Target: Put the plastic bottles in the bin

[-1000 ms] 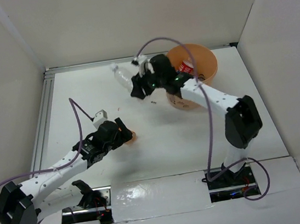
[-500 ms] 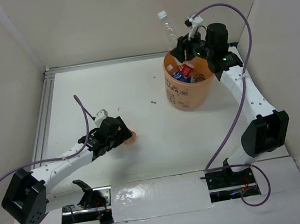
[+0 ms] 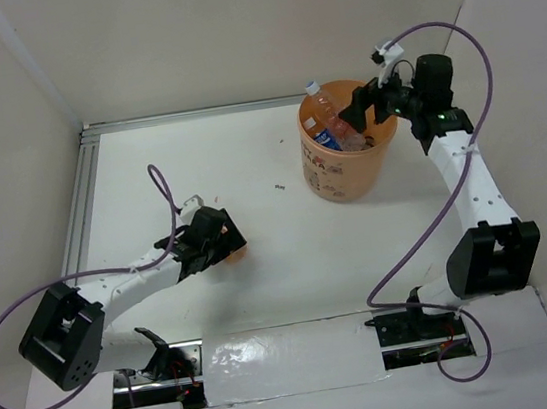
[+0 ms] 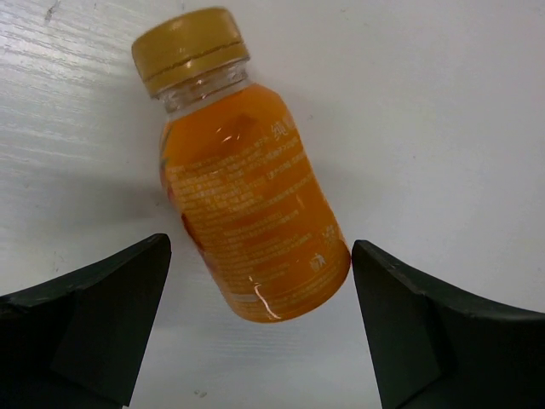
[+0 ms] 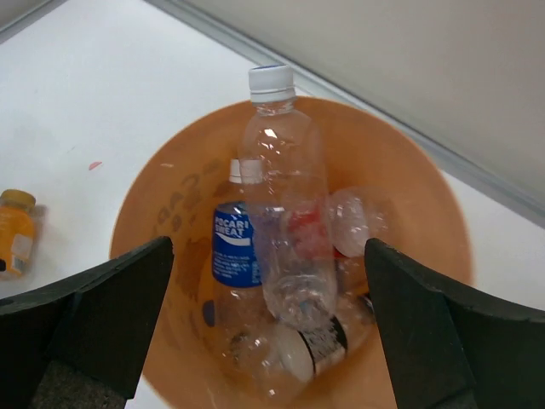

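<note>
The short orange-liquid bottle (image 4: 247, 213) lies on its side on the white table, cap pointing away from me. My left gripper (image 4: 260, 247) is open, with the bottle's base between its jaws and neither jaw touching it. In the top view the left gripper (image 3: 226, 239) covers most of this bottle (image 3: 243, 252). The bin (image 3: 336, 181) stands at the back right. My right gripper (image 5: 268, 247) is open and empty above it. Inside the bin (image 5: 162, 204) a clear unlabelled bottle (image 5: 285, 221) leans on a blue-label bottle (image 5: 234, 243), a black-label bottle (image 5: 328, 341) and a red-label one.
White walls enclose the table on the left, back and right. A metal rail (image 3: 78, 210) runs along the left edge. A small dark mark (image 3: 278, 187) is on the table left of the bin. The orange bottle also shows far left in the right wrist view (image 5: 15, 234).
My right gripper lifted the clear bottle from the table, carried it over the bin and let it go; it now lies in the bin. My left gripper moved closer around the orange bottle.
</note>
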You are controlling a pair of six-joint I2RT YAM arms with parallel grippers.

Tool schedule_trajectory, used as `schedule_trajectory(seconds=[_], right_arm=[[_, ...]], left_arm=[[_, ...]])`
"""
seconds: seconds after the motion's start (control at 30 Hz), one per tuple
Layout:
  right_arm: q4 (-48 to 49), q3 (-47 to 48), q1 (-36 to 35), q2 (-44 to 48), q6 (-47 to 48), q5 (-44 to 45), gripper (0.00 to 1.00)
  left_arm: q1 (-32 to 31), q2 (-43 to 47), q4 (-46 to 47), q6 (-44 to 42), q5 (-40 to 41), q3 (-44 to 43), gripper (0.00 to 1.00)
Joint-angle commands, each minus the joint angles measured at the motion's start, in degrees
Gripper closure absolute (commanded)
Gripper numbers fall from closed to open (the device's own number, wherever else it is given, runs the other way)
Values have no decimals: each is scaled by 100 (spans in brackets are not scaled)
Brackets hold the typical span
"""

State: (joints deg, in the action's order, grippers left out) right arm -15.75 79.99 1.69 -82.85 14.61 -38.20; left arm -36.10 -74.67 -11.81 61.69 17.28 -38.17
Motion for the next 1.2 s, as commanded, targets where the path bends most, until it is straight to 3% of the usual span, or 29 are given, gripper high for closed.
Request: schedule_trajectory(seconds=[0.0,0.13,0.17,0.2,0.23,0.27,0.33,0.37,0.43,0.47,0.5,0.53,0.57,0.67,0.77,1.0,1.13,1.17], right_arm=[[54,-79,470,559,-107,-399,0],[2,-325,893,884,-160,-698,0],[-51,-430,972,1015,-160,-759,0],[-121,-553,1199,1147,-108,-908,0],[-121,-554,1202,1148,-108,-1005,0],[-191,-624,1289,1296,-12,-1119,0],[-428,-835,1482,1437,234,-1460,4],[-699,-914,1483,1508,400,-1541,14],[-1051,-1151,1544,1675,1059,-1595,39],[-1166,-1274,1597,1736,1209,-1595,54],[-1167,-1571,1597,1885,1211,-1412,82],[-1089,-1722,1658,1965,1211,-1079,92],[-1088,-1854,1737,2035,1150,-876,96],[-956,-2241,1738,2220,921,-156,98],[-956,-2505,1790,2413,921,23,96],[-1211,-3155,1791,2897,921,75,95],[-1352,-3559,1791,3038,1044,75,89],[-1404,-3612,1791,3090,1096,75,82]], left_arm=[[85,-301,153,-105,144,-243,0],[156,-776,355,-105,144,-383,2],[216,-933,407,-105,22,-384,5],[217,-996,460,-235,-31,-567,17],[217,-996,461,-236,-31,-568,18],[217,-996,461,-289,-92,-621,43],[130,-857,461,-473,-93,-699,72],[25,-743,461,-552,-93,-761,80],[-90,-340,583,-859,-93,-910,86],[-160,-198,697,-965,-93,-981,86],[-222,-66,820,-1244,-171,-1060,88],[-362,135,1143,-1413,-250,-1235,88],[-363,198,1146,-1562,-251,-1349,89],[-486,199,1778,-2151,-550,-2032,89],[-539,-318,2323,-2556,-1006,-2945,87],[-652,-2444,2702,-2645,-1727,-5441,81],[-767,-3631,2291,-2706,-1728,-6867,64],[-767,-3842,2176,-2758,-1728,-7114,49]])
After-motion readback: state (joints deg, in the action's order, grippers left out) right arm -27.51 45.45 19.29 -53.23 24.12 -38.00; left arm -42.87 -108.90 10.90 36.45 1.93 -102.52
